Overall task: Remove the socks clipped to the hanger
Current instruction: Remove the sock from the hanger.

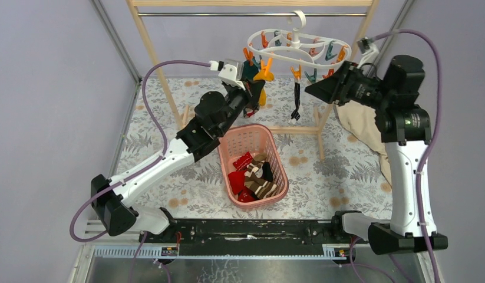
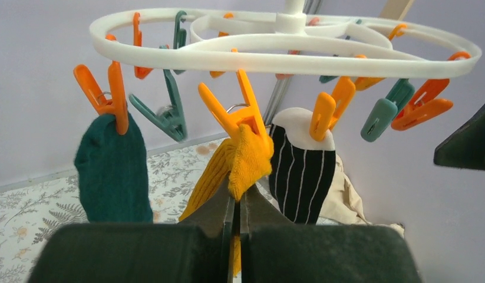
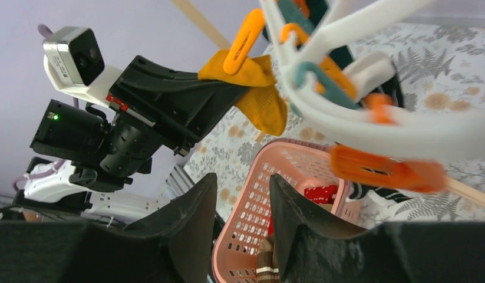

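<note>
Pink basket (image 1: 247,139), worktop (image 1: 322,171) centre: red, brown-striped and black socks (image 1: 259,186) inside. Hanger (image 2: 257,58) at 12 o'clock carries teal sock (image 2: 113,171), mustard sock (image 2: 250,156) and black-striped sock (image 2: 302,177). Left jaws pinched shut on mustard sock, which is under its orange clip (image 2: 243,115). Right jaws half open, empty, at hanger's 3 o'clock.

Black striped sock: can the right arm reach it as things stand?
Probably yes. The right gripper sits empty, jaws apart, right beside the black striped sock, nothing between them; the left gripper is busy clamping the mustard sock farther left.

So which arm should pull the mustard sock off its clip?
Left: the left hand is shut on the mustard sock below its orange clip; the right hand is open, empty, off to the hanger side.
</note>
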{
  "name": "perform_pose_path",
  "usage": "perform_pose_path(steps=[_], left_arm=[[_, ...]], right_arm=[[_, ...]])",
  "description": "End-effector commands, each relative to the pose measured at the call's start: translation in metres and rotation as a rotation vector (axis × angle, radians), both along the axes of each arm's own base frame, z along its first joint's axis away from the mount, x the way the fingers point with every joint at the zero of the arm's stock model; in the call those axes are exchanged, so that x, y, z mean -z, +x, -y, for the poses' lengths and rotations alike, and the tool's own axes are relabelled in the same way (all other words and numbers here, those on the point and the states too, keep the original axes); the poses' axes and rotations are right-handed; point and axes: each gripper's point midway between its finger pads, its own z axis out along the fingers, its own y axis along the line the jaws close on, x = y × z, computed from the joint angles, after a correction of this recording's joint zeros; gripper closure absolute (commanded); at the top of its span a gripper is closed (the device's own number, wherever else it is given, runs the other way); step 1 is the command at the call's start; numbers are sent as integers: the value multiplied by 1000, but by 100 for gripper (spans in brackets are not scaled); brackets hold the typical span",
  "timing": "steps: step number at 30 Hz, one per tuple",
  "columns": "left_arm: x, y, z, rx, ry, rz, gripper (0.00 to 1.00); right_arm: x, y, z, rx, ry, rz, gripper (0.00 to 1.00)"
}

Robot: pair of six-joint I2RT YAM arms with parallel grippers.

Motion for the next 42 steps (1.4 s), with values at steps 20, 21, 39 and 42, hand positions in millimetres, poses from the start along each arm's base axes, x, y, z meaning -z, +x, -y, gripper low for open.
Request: perform_pose_path(steps=[20, 21, 39, 42], left_arm=[[27, 10, 3, -226, 120, 10, 97], [27, 10, 2, -234, 120, 14, 97], [13, -5, 34, -47, 81, -26, 94], [8, -5, 37, -35, 69, -59, 93]], right_arm=[[21, 61, -73, 220, -245, 47, 50], [22, 66, -72, 243, -256, 54, 50], [86, 30, -73, 197, -131, 187, 44], [87, 23, -71, 190, -108, 261, 43]])
